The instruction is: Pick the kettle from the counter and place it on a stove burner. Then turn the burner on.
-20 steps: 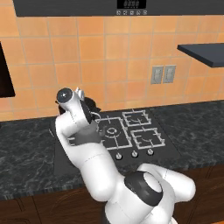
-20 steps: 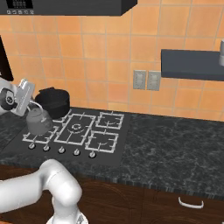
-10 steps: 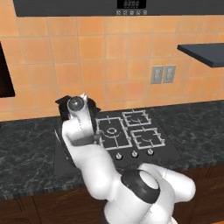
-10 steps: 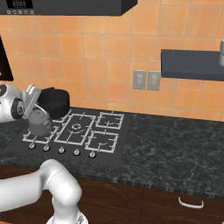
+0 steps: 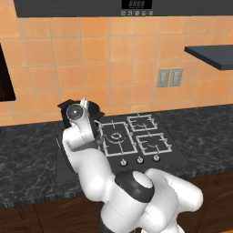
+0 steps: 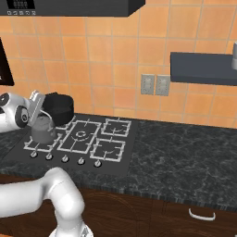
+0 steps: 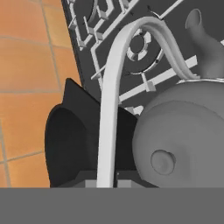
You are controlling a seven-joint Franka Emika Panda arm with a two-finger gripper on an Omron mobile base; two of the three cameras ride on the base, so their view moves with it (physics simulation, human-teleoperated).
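The grey kettle [image 6: 42,131] sits low over the front left burner of the black stove [image 6: 111,149]; I cannot tell whether it rests on the grate. My gripper [image 6: 39,112] is shut on the top of its thin arched handle [image 7: 113,87], which runs down between my fingertips in the hand view. There the rounded kettle [image 7: 183,140] fills the right side, its spout [image 7: 203,43] pointing away over the grates. In the left base view my own arm [image 5: 82,136] hides the kettle.
A black two-handled pot [image 6: 58,108] stands on the rear left burner, close behind the kettle; it is the pot [image 7: 70,140] beside the handle. Silver knobs [image 6: 65,159] line the stove's front edge. Dark counter [image 6: 185,152] stretches to the right; tiled wall behind.
The hand has swung right and tilted, carrying the kettle a little further right over the front left burner. The grip on the handle has held.
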